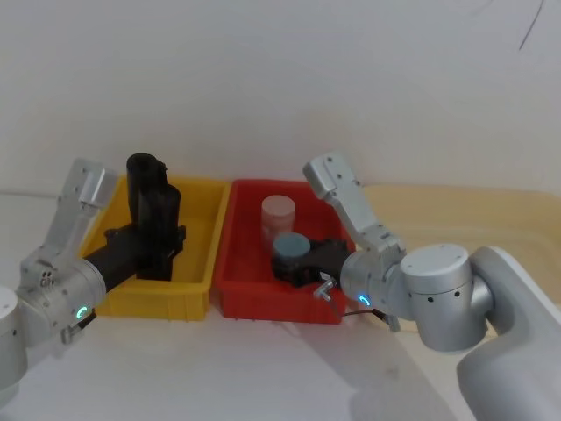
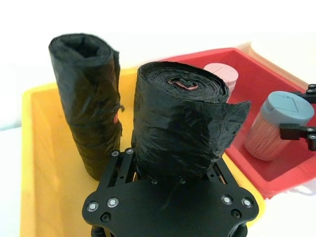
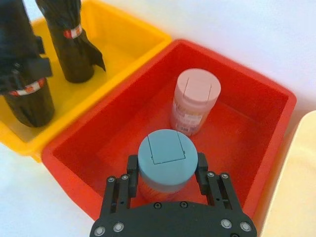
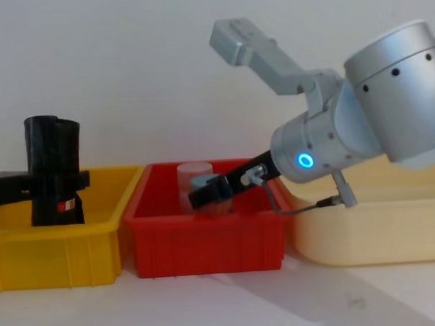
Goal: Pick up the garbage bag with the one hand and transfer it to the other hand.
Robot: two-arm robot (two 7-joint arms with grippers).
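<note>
The garbage bag [image 1: 163, 210] [image 2: 177, 113] [image 3: 22, 96], a black roll with a red-and-white label [image 4: 65, 206], stands upright in the yellow bin [image 1: 197, 289]. My left gripper [image 1: 165, 246] [image 2: 170, 163], on the arm with the green ring, is shut on its lower part from the front. My right gripper [image 1: 289, 263] [image 3: 167, 170] [image 4: 204, 194], on the arm with the blue ring, is low in the red bin [image 1: 263, 303]. It is shut on a clear jar with a grey-blue lid [image 3: 165, 155] [image 2: 284, 108].
A second black roll [image 1: 143, 180] [image 3: 69, 44] with a flared bottom stands just behind the garbage bag in the yellow bin. A pink-lidded jar [image 1: 278, 215] [image 3: 196, 98] stands at the back of the red bin. A cream tray [image 4: 365, 229] lies to the right.
</note>
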